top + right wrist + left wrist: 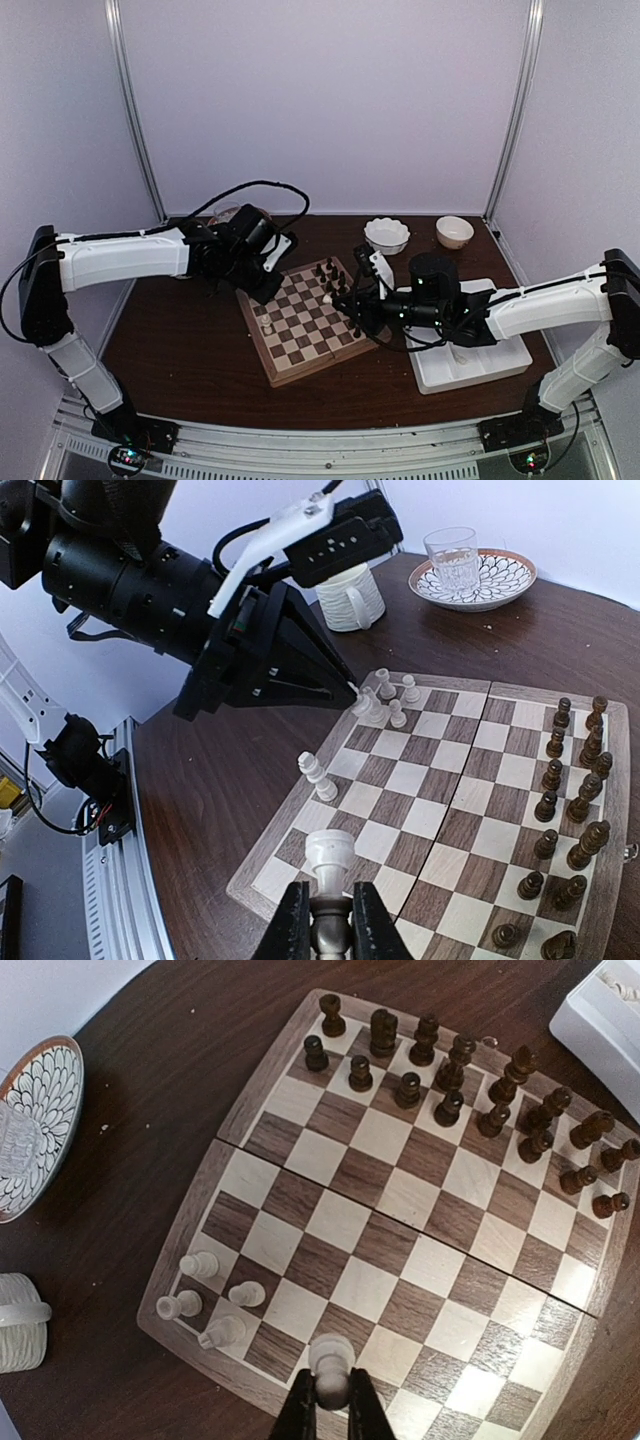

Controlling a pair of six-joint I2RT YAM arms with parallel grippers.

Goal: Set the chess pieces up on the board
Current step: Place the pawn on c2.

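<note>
My left claw (330,1405) is pinched on a round-headed cream piece (331,1365), low over the edge row of the chessboard (400,1260). Whether its base touches the wood, I can't tell. Just beside it, four cream pieces (222,1333) stand clustered in the board's corner. My right claw (328,915) is clamped on a round-headed cream piece (328,855), held up above the board. A lone cream piece (318,777) stands farther along that cream-side edge. The dark pieces (450,1080) fill the two rows opposite. A white tray (470,365) sits on the counter (180,350) beside the board, under my right arm.
</note>
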